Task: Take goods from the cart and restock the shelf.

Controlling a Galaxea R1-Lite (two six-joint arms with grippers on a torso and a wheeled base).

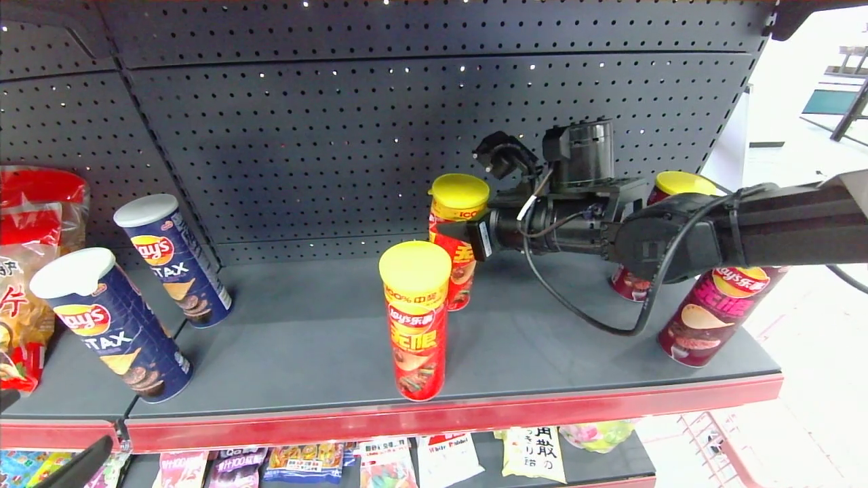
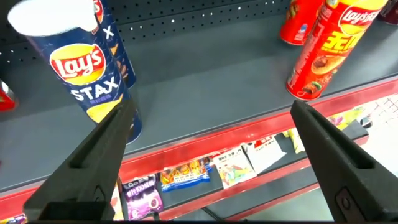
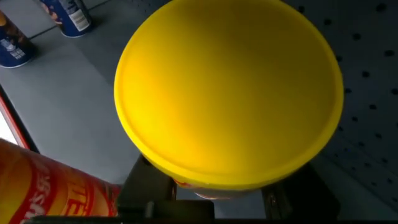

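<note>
On the lower tier, nearest of all, lie flat snack packets [image 1: 386, 464]. The left gripper [image 2: 211, 112] hangs low in front of the shelf [image 1: 305, 332], near its red front lip and on the left side, with its jaws spread wide and nothing between them.

On the grey deck, close to the front edge and about midway along, the near red can [image 1: 413, 325] stands upright under a yellow lid. To the left, also near the front, stands the near blue can [image 1: 112, 325] with a white lid, and crisp bags [image 1: 27, 271] sit at the far left edge. At the right end the near maroon can [image 1: 708, 315] stands close to the front, partly behind the right arm.

Farther in, the far blue can [image 1: 173, 257] stands behind the near blue one. Behind the near red can, the far red can [image 1: 461, 274] stands upright on the deck. The right gripper [image 1: 468, 234], coming in from the right, is clamped on it just below its yellow lid [image 3: 230, 93]. The far maroon can [image 1: 678, 184] stands behind the arm, near the perforated back panel [image 1: 339, 149].
</note>
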